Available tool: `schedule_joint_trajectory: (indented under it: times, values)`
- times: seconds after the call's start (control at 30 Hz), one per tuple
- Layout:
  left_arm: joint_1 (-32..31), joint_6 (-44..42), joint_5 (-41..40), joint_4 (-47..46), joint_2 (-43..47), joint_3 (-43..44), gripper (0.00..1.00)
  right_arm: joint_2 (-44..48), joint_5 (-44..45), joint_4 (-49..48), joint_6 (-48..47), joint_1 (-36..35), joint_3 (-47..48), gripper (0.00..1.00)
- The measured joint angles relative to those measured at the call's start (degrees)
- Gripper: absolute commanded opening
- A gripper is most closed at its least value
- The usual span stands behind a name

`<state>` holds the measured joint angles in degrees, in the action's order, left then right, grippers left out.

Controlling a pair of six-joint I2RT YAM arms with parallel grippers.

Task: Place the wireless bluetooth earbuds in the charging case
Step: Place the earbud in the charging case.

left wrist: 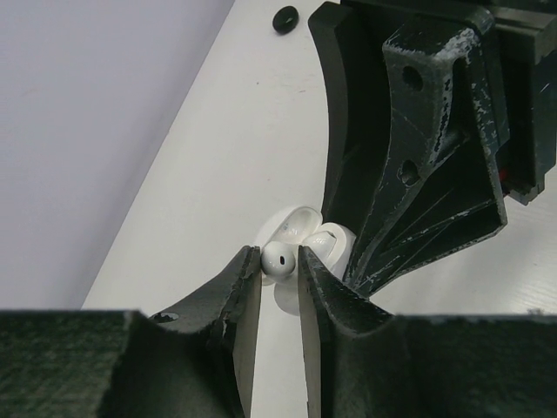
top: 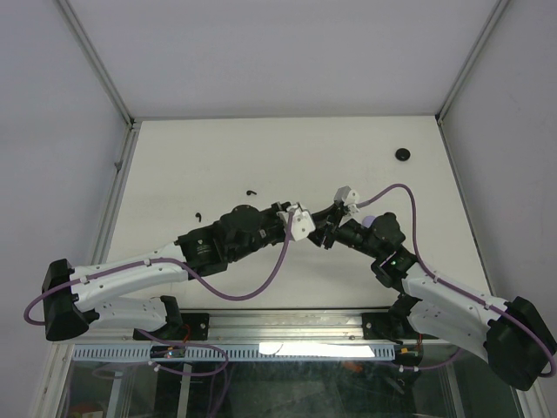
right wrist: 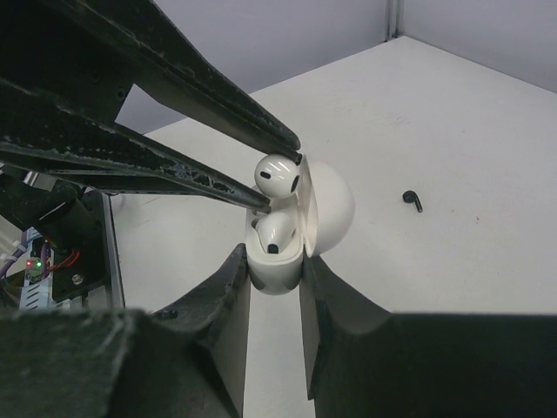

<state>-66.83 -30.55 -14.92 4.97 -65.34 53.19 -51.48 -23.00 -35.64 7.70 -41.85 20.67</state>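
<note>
My right gripper [right wrist: 274, 270] is shut on the white charging case [right wrist: 276, 272] and holds it upright with its lid [right wrist: 331, 209] open. One white earbud [right wrist: 277, 233] sits in the case. My left gripper [left wrist: 279, 263] is shut on a second white earbud [left wrist: 279, 256] and holds it just above the case's opening. This earbud also shows in the right wrist view [right wrist: 277, 177], between the left gripper's fingers [right wrist: 218, 113]. In the top view the two grippers meet at mid-table, left [top: 306, 223] and right [top: 324, 231], and hide the case.
Two small black earbuds [top: 251, 192] [top: 197, 216] lie on the table left of the grippers; one black earbud shows in the right wrist view [right wrist: 412, 200]. A black round puck [top: 404, 154] lies at the far right. Walls enclose the table's sides and back.
</note>
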Motion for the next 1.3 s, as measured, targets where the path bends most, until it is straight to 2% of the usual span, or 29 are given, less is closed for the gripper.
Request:
schedule_joint_trajectory:
  times: [0.67,0.83,1.0,1.3]
  values:
    - [-0.7,5.05,-0.42,3.67,0.07,0.35,0.36,0.02,0.85,0.39,0.2,0.02,0.11,0.0]
    - [-0.72,7.02,-0.61,4.13,1.05,0.37,0.43,0.02,1.11,0.31,0.22,0.02,0.17,0.0]
    - [-0.72,10.12,-1.51,5.11,3.19,0.44,0.56,0.02,1.53,0.2,0.24,0.02,0.26,0.0]
    - [-0.7,21.38,-8.48,5.46,4.04,3.26,0.71,0.02,2.86,-0.63,0.22,0.02,0.26,0.0]
